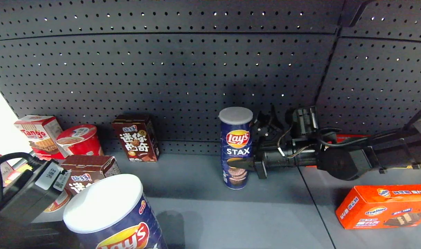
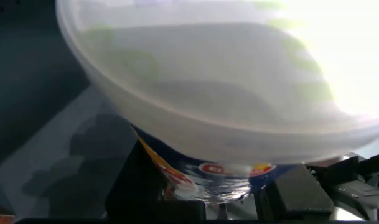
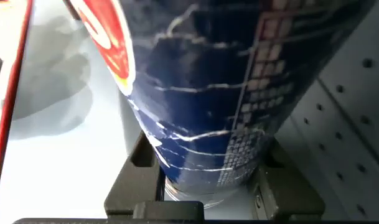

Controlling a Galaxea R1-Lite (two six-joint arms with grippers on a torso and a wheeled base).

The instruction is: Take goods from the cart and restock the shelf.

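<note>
The right gripper (image 1: 248, 163) is clamped snug around a chips can (image 1: 235, 138), which is gripped low down between the fingers and stood upright on the shelf (image 1: 196, 214), pegboard (image 1: 162, 69) just past the fingertips. A second chips can (image 1: 110, 214) is squeezed between the left gripper (image 2: 217, 202) fingers too, white lid up.

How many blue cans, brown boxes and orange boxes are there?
Blue cans: 2
Brown boxes: 2
Orange box: 1
Total: 5
</note>
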